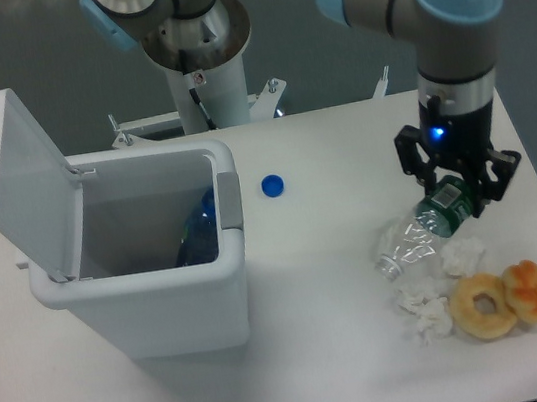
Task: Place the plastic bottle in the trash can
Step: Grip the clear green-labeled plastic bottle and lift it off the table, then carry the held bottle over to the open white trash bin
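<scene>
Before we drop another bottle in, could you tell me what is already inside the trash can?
Inside the trash can, a blue bottle-like object leans against the right inner wall. The front wall hides the bin's floor and the object's lower end.

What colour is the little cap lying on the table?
Blue: the cap, seen in the camera view.

Trash can (163, 308) mouth gapes, lid (29, 186) upright (blue bottle (198, 234) inside); bare table (317, 184) between.

No legible text: the green label on the plastic bottle (424, 228) is too small to read
</scene>
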### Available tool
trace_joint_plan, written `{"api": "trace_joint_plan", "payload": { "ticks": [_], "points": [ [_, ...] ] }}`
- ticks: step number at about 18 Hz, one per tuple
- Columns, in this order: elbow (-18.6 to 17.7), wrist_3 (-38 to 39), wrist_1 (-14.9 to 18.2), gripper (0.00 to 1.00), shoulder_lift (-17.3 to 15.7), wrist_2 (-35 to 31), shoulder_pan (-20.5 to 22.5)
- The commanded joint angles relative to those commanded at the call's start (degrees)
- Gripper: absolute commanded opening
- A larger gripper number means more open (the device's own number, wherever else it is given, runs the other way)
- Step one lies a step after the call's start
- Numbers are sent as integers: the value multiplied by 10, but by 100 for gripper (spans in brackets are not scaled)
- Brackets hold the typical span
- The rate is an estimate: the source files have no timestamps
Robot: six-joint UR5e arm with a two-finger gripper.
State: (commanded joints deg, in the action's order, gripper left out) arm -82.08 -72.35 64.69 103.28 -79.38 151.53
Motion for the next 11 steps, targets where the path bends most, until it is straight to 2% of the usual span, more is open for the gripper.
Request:
{"api": "trace_joint_plan", "payload": {
  "ticks": [3, 6, 11],
  "points": [
    [-11, 35, 0, 65, -34, 33, -6],
    [-19, 77, 1, 65, -64, 59, -30],
    [-29, 159, -1, 66, -91, 99, -93]
  ]
}}
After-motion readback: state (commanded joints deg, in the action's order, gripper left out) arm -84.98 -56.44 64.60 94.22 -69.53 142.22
